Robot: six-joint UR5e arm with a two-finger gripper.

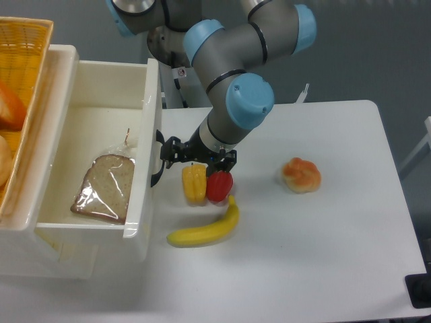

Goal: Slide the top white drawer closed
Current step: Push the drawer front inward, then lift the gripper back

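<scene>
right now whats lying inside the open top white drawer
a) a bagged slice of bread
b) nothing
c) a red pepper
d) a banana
a: a slice of brown bread in a clear plastic bag lies on the floor of the top white drawer, while the banana and the red pepper sit out on the table.

Bright, even overhead light — soft shadows under the banana point(205, 229); sharp focus, mild glare on the glossy drawer point(144, 101).
</scene>
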